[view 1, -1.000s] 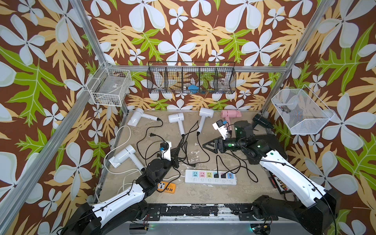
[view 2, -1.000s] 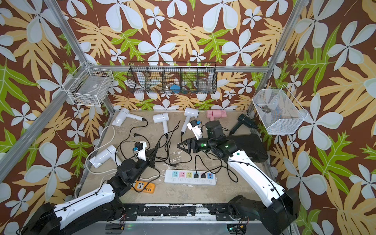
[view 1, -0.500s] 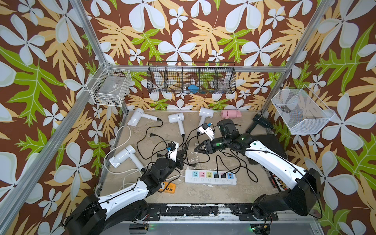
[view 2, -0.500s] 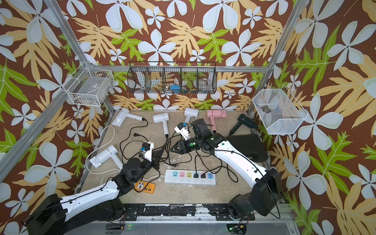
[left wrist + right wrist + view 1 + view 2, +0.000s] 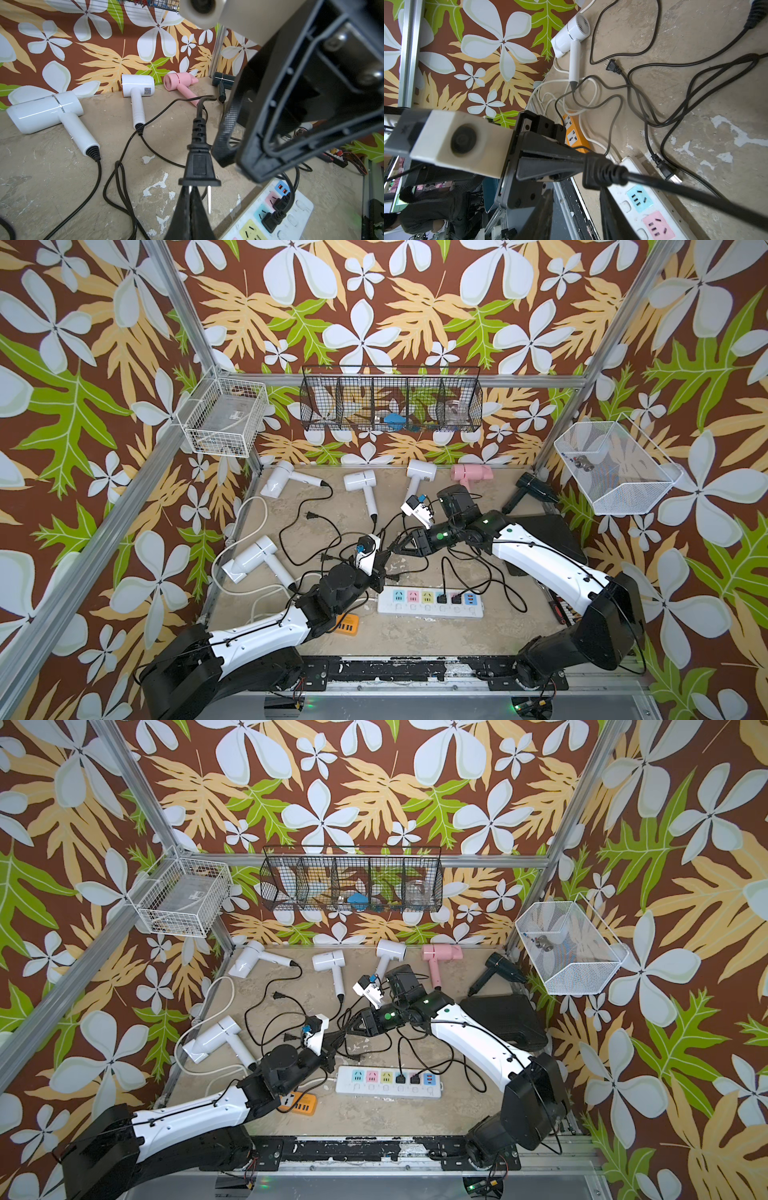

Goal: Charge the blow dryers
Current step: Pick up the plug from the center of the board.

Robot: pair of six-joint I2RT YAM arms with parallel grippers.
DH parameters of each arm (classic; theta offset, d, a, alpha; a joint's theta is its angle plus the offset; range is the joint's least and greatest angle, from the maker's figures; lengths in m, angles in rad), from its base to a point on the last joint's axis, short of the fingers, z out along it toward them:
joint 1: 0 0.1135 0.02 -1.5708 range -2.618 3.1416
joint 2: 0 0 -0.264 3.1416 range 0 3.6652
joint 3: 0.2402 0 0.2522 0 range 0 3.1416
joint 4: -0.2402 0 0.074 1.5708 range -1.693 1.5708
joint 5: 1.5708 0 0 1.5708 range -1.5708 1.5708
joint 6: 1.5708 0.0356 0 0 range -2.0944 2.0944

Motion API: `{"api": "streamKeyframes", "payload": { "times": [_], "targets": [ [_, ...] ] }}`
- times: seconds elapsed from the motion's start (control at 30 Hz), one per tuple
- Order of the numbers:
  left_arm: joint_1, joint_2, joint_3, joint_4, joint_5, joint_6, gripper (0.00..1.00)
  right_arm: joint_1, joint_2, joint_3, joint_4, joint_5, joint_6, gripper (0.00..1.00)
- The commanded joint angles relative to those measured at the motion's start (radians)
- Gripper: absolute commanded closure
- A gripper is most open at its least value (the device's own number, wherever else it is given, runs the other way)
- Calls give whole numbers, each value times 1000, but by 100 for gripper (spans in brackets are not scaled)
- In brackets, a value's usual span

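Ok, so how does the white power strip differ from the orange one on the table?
The white power strip is longer and lies in full view; the orange power strip is shorter, partly hidden under the left arm. The white one has blue, pink and yellow socket patches and two black plugs in it; the orange one's visible sockets are white-faced and empty. Both lie flat on the table.

I can read no text anywhere. The small sticker [image 5: 147, 90] on one white blow dryer [image 5: 138, 85] is too blurred.
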Motion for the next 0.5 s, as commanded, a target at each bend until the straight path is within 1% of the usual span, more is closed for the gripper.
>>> {"api": "streamKeyframes", "payload": {
  "times": [0.0,0.2,0.47],
  "targets": [
    [-12,2,9,28,-23,33,100,0,17,15,16,-10,-11,60],
    [-18,-4,8,29,-28,38,100,-3,59,40,-3,-7,-28,60],
    [-21,-4,9,28,-28,40,100,-37,92,59,-11,-8,-38,58]
  ]
}}
